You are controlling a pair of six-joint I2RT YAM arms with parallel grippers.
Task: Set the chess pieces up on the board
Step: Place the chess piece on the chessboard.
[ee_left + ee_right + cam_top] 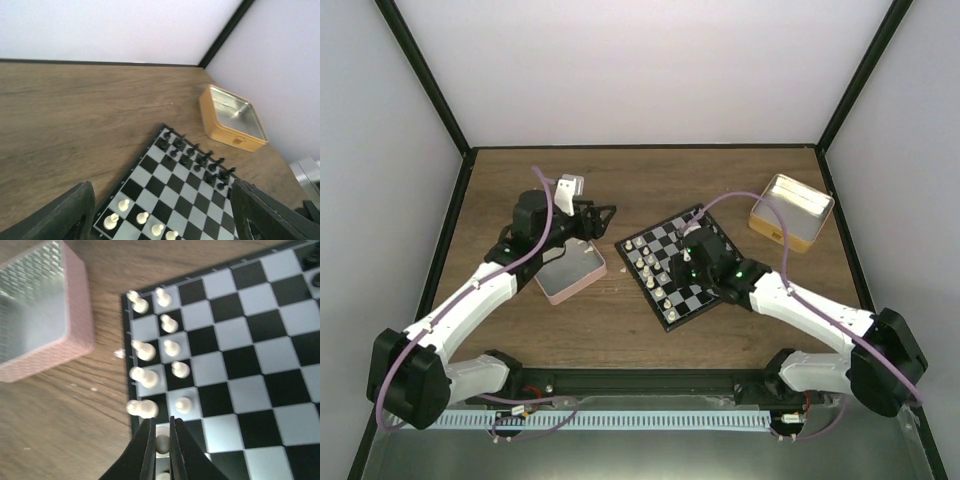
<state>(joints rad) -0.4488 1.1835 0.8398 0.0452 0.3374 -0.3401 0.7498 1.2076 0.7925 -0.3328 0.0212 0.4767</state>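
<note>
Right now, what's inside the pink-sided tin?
Inside the pink-sided tin, only bare patterned metal shows, with nothing on it. The right wrist view crops part of it, and in the top view the left arm covers part, so those areas cannot be checked.

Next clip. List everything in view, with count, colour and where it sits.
board: one, black and light-grey chequered, mid-table, set at an angle
white chess pieces: about ten showing, cream, two rows by the board edge nearest the pink tin
black chess pieces: too small to count, black, opposite edge
pink tin: one, open, left of the board
yellow tin: one, open, far right
table: one, brown wood
left gripper: open, left of the board
right gripper: shut on one white piece
</note>
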